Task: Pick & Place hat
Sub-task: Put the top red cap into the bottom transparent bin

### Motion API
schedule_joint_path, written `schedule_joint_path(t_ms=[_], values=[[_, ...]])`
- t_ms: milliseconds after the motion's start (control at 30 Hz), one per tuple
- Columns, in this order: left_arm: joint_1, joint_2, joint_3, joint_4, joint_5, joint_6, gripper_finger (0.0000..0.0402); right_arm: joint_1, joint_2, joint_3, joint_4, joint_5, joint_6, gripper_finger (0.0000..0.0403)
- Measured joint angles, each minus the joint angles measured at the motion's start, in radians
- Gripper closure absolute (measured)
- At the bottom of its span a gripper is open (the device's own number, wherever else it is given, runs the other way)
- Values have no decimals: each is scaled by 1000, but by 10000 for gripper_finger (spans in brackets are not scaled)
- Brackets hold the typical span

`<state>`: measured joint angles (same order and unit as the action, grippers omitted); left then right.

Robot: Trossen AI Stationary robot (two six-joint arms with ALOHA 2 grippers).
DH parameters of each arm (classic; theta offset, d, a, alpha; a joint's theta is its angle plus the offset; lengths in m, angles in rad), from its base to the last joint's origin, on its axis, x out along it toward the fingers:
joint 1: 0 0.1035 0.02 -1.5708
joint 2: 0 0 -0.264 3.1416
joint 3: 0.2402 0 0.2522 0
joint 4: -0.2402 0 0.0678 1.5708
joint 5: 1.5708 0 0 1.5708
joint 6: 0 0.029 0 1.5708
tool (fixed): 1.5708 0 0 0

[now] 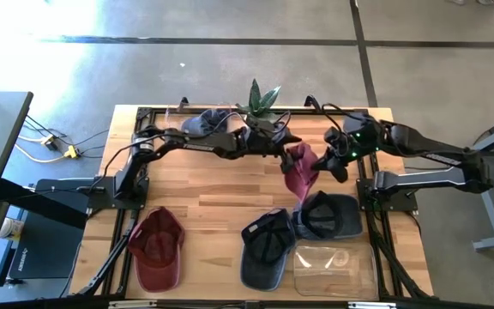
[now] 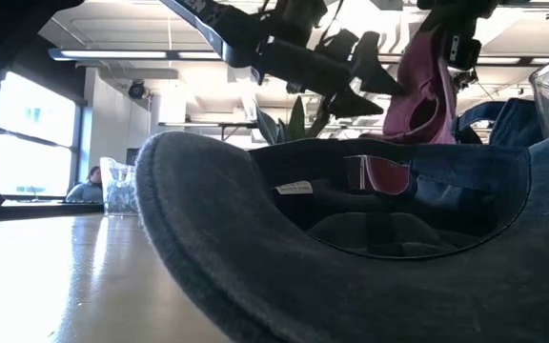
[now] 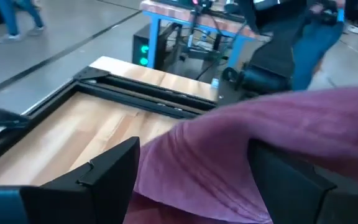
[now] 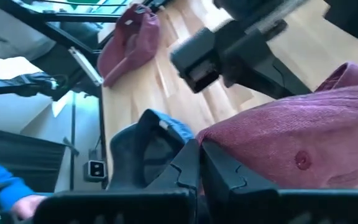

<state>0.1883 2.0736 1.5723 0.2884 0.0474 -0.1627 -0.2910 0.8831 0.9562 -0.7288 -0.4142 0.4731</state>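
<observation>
Maroon fabric cap in the air: the soft maroon cloth cap (image 1: 300, 169) hangs above the wooden table (image 1: 221, 206), right of centre and toward the far side, between the two grippers.
Right gripper: the right gripper (image 1: 336, 163) reaches in from the right; in its wrist view the dark fingers (image 4: 194, 163) sit pressed together on the edge of the maroon cap, so it appears to be clamped on the fabric.
Left gripper: the left gripper (image 1: 286, 142) stretches across from the left, along the far edge; in its wrist view its two dark fingers (image 3: 114, 168) stand wide apart with the maroon fabric lying between them, not pinching it as far as can be seen.
Other caps on the table: a dark red cap (image 1: 156, 247) lies at the near left, a dark blue denim cap (image 1: 265, 246) near centre, a dark navy cap (image 1: 331, 215) just to its right, and a grey-blue cap (image 1: 202, 123) at the far edge.
Other things: a clear plastic container (image 1: 333, 268) sits at the near right, touching the blue caps; a green potted plant (image 1: 261, 100) stands at the far edge.
Progress: the pick looks done, since the maroon cap is off the table; it seems to be mid-transfer or mid-handover.
Left to do: carrying the cap to its place and letting go; which spot is meant cannot be told.
</observation>
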Motion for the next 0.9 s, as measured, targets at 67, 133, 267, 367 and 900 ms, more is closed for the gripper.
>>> schedule_joint_path(t_ms=[67, 133, 267, 367, 900], values=[[0, 11, -1, 19, 22, 2, 108, 14, -10, 0, 0, 0, 19, 400], [0, 26, -1, 67, 51, 2, 108, 26, -22, 0, 0, -7, 44, 399], [1, 44, -1, 115, 111, 2, 108, 49, -47, 0, 0, -52, 93, 401], [-1, 41, 0, 137, 104, 2, 108, 64, -68, 0, 0, -75, 143, 400], [-8, 41, 172, 111, 287, 153, 108, 126, -114, 0, -32, -133, 281, 401]])
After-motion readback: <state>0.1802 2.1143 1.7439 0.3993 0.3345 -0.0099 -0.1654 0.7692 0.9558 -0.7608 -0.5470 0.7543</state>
